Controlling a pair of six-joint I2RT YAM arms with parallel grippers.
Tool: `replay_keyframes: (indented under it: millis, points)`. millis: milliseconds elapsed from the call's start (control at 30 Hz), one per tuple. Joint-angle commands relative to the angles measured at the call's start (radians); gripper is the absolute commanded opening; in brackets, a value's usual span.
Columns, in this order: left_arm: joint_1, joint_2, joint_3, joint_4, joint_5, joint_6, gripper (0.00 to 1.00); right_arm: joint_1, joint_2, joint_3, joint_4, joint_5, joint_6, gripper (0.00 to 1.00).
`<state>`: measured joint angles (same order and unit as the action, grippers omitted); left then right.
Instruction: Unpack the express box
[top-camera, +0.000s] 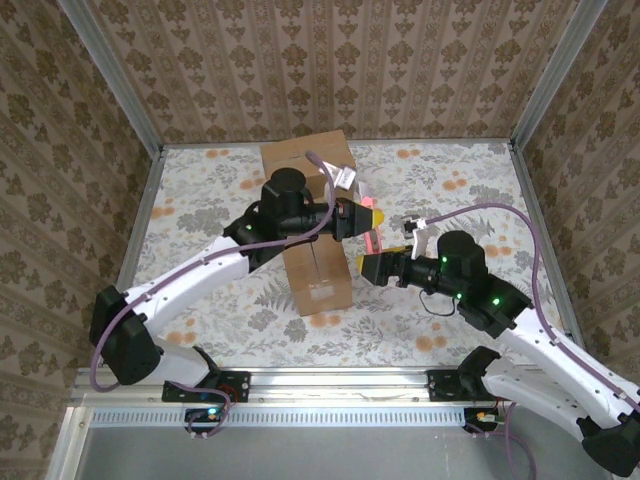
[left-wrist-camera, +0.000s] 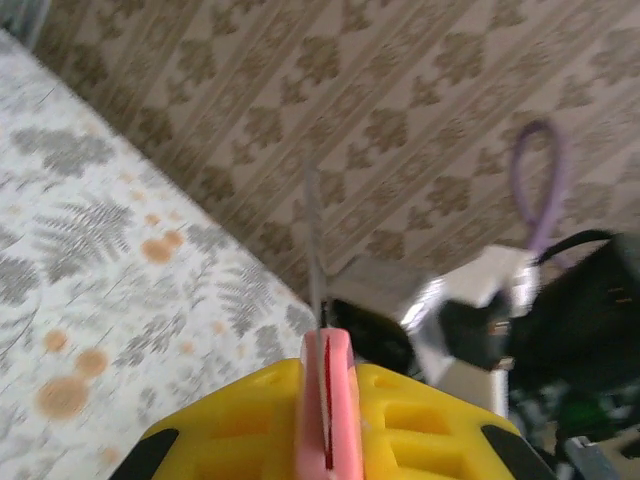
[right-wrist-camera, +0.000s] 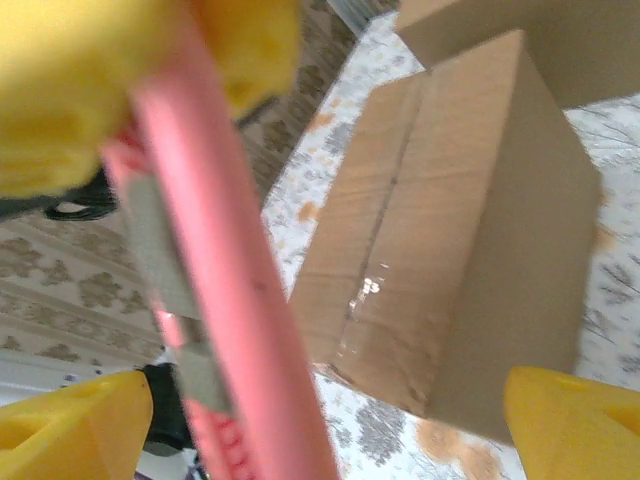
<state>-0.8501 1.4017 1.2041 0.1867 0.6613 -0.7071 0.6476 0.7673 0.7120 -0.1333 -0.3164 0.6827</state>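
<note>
Standing on a floral-printed table (top-camera: 200, 190), the cardboard box (top-camera: 318, 272) faces damask-papered walls (top-camera: 330, 60).

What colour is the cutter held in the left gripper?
Pink. The cutter shows best in the right wrist view.

Box (top-camera: 318, 275) at centre of table (top-camera: 200, 200), knife (top-camera: 373, 238) just beside its right side

The top external camera looks down from above and behind both arm bases, far enough to take in the whole table (top-camera: 200, 200). The left wrist camera sits very near its own jaws and looks along the pink utility knife (left-wrist-camera: 325, 420) clamped between them toward the wall (left-wrist-camera: 400, 120). The right wrist camera looks out between its spread jaws, close on the cardboard box (right-wrist-camera: 470, 230) ahead. All three views share the knife.
</note>
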Motion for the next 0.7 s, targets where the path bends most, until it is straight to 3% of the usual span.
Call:
replay_keyframes:
  millis: [0, 233, 667]
  points:
    - [0.016, -0.018, -0.024, 0.26, 0.059, -0.117, 0.0, -0.005, -0.031, -0.049, 0.294, -0.069, 0.085, 0.92]
    - [0.016, -0.012, -0.06, 0.391, -0.01, -0.205, 0.0, -0.005, -0.051, -0.116, 0.525, -0.019, 0.167, 0.86]
    - [0.016, 0.006, -0.102, 0.475, -0.074, -0.271, 0.0, -0.003, -0.054, -0.135, 0.595, -0.001, 0.214, 0.65]
